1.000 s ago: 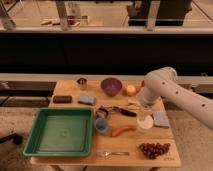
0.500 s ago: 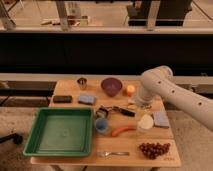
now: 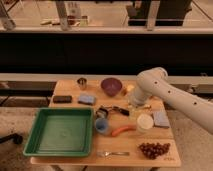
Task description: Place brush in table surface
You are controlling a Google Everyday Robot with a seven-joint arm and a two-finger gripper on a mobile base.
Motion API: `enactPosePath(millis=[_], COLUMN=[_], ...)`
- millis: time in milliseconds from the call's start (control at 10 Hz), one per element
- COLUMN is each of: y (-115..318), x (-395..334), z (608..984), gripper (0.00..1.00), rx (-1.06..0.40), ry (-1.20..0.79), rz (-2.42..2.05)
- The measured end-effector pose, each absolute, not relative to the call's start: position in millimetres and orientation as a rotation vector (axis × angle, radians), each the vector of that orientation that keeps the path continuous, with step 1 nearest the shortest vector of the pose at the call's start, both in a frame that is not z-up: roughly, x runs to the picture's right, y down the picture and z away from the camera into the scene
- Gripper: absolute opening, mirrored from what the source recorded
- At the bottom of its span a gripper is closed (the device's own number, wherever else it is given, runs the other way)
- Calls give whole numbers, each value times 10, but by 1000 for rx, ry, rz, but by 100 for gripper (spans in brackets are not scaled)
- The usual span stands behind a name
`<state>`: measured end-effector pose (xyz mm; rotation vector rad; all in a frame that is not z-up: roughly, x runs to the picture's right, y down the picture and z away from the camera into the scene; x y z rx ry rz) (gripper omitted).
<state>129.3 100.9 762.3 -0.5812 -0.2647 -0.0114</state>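
The brush (image 3: 108, 111) lies on the table surface (image 3: 165, 137) near its middle, dark head to the left and thin handle pointing right. My gripper (image 3: 134, 103) hangs from the white arm (image 3: 160, 92) that comes in from the right. It is just right of the brush's handle end and a little behind it, well above the tabletop. I see nothing held in it. A thin yellowish utensil (image 3: 144, 106) lies right under it.
A green tray (image 3: 62, 132) fills the front left. At the back are a black oblong piece (image 3: 62, 99), metal cup (image 3: 81, 83), blue sponge (image 3: 86, 99) and purple bowl (image 3: 111, 86). Blue cup (image 3: 101, 125), carrot (image 3: 122, 131), white cup (image 3: 144, 122), cloth (image 3: 161, 119), grapes (image 3: 154, 149) and fork (image 3: 112, 153) sit in front.
The arm has swung left across the table, bringing the gripper closer to the brush. The brush and the other objects have not moved.
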Motion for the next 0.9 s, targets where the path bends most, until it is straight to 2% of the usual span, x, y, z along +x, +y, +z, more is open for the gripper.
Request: enactPosePath(millis=[900], y=[1078], x=[1078], z=[8063], gripper=[80], rx=[-577], ry=[-364], rz=[-53])
